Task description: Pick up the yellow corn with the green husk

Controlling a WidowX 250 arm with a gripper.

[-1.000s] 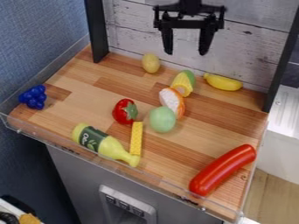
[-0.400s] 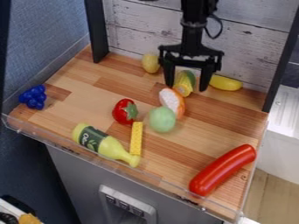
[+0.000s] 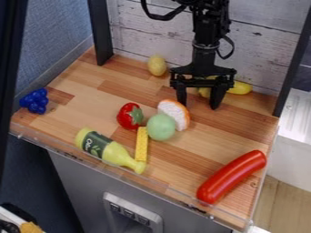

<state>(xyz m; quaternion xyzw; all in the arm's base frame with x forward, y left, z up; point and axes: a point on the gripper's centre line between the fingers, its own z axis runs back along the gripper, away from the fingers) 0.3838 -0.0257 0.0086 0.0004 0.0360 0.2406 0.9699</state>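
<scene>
black gripper (image 3: 198, 106), now lowered beyond the green ball (image 3: 161, 127): fingers parted, grasping nothing. white-and-orange slice (image 3: 174, 113), against the ball's far side, shifted along with it; yellow corn (image 3: 204, 93), farther beyond the ball, partly hidden. likely a nudge, with no grasp yet secured.

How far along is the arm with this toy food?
Done so far: the orange-rimmed white piece and green ball have shifted slightly. In hand: nothing; the gripper is open near the white piece. Left: nothing looks picked up yet; the bottle and red sausage lie where they were.
</scene>
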